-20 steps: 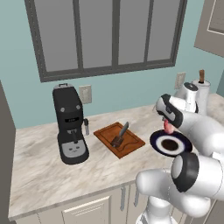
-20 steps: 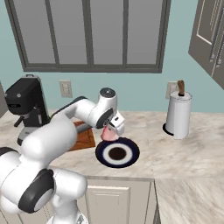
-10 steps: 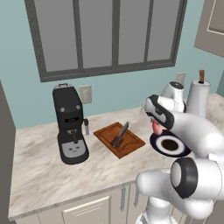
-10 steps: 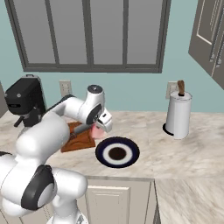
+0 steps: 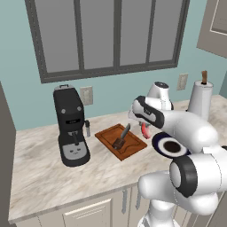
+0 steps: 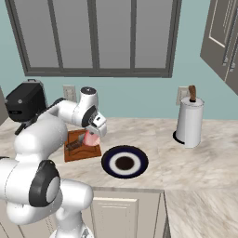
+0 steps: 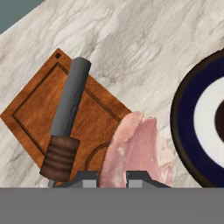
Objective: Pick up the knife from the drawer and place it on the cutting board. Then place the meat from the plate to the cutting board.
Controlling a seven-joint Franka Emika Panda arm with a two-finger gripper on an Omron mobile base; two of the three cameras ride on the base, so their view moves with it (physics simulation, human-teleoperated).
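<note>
Gripper [image 7: 111, 177] clamps meat [image 7: 135, 148] — over cutting board [image 7: 33, 113] edge

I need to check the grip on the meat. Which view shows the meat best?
The hand view: the meat hangs large and close between the gripper tips, above the cutting board edge. The right base view shows a small pink patch under the hand; the left base view shows a thin red sliver.

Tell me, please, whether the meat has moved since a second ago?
Yes. In the right base view the meat, held in the gripper, has gone left, off the plate and to the cutting board's right edge.
</note>
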